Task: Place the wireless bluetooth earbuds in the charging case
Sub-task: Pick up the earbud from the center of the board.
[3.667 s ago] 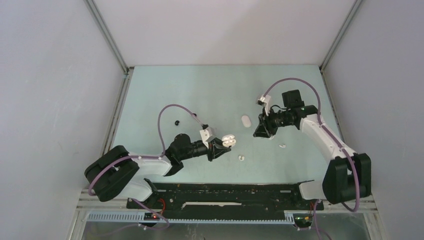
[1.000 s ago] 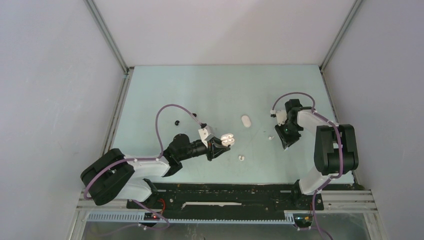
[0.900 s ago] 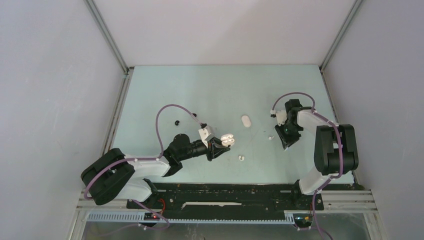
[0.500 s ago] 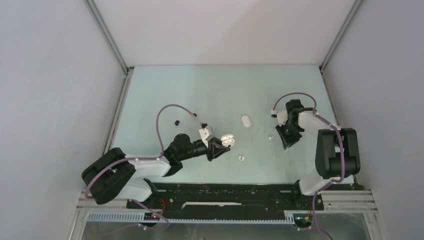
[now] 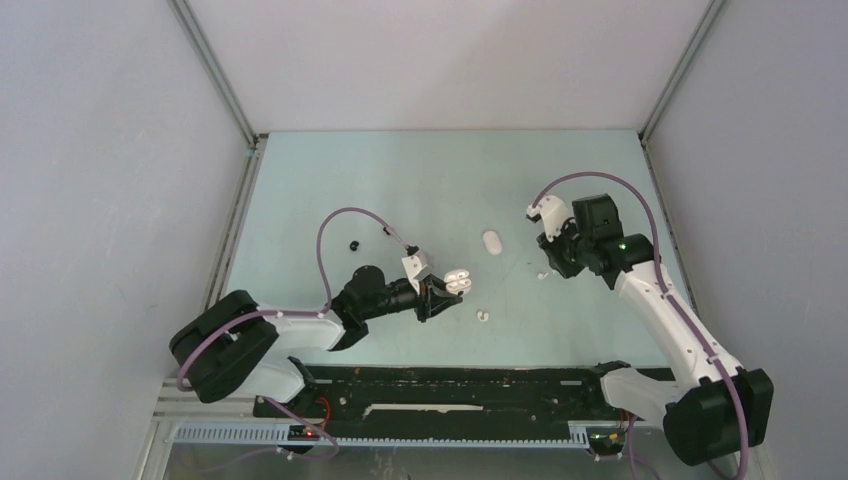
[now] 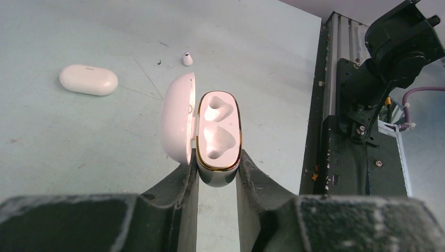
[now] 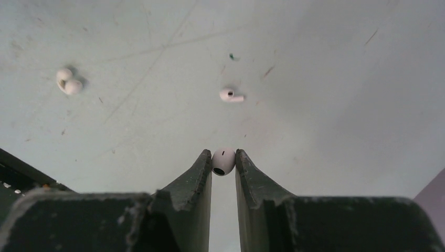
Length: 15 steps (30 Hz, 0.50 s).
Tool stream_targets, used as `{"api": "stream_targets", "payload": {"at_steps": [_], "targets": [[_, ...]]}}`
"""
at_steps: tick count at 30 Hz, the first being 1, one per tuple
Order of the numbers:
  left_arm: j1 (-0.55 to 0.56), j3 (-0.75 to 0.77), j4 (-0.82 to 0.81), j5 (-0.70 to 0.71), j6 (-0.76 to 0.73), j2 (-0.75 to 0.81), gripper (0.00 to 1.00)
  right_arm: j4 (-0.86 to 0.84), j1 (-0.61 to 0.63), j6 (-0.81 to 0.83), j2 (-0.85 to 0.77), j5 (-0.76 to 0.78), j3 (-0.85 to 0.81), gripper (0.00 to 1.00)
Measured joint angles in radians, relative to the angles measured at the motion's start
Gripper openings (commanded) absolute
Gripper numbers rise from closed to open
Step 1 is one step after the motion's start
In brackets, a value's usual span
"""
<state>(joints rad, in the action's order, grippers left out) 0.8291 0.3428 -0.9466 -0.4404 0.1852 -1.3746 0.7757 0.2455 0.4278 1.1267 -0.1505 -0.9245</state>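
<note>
The left end effector [image 6: 216,164] clamps the open charging case [image 6: 218,131] at frame centre, cavities exposed, apparently to receive buds. The right end effector [image 7: 223,156] pinches a white earbud [image 7: 223,163] above the table [image 7: 341,79]; a loose earbud [image 7: 231,95] lies beyond.

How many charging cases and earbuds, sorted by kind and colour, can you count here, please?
White pill-shaped plastic cases: 2, the open case and the closed case.
Tiny white plastic earbuds: 4, the held earbud, the loose earbud, the touching pair, apparently two.
Black earbuds: 2, the tiny black buds.
Total: 8.
</note>
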Motion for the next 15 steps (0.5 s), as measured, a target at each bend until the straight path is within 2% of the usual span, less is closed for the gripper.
{"api": "stream_targets", "payload": {"at_steps": [9,15], "targets": [[0.000,0.051,0.006,0.006,0.025,-0.063,0.00,-0.241,0.118,0.079,-0.081,-0.093,-0.008,0.00],[0.000,0.060,-0.001,0.027,0.060,-0.071,0.00,-0.328,0.174,0.090,0.014,-0.108,-0.160,0.00]]}}
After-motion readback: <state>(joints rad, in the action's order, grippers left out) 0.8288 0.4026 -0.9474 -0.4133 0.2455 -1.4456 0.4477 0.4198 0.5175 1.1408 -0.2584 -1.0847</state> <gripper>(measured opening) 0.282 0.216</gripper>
